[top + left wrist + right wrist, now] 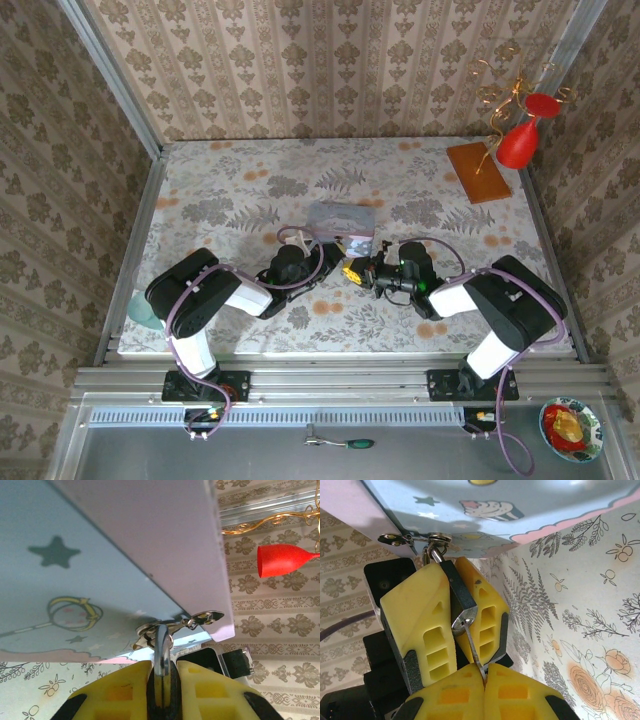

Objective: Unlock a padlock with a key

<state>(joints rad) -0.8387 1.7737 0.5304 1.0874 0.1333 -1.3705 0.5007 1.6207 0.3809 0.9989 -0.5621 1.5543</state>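
Shows left arm (215,290) and right arm (490,295) low, tip to tip: left hand (161,672) clamped on tiny dark grey metal padlock (461,596) at hasp (400,539) of pale blue tin (545,505), right hand (482,672) pinching thin metal key (473,647) in its keyhole.

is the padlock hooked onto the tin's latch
Yes, the padlock has its shackle through the latch on the tin.

Padlock (461,592) dark grey, tin (75,580) pale blue with stars.
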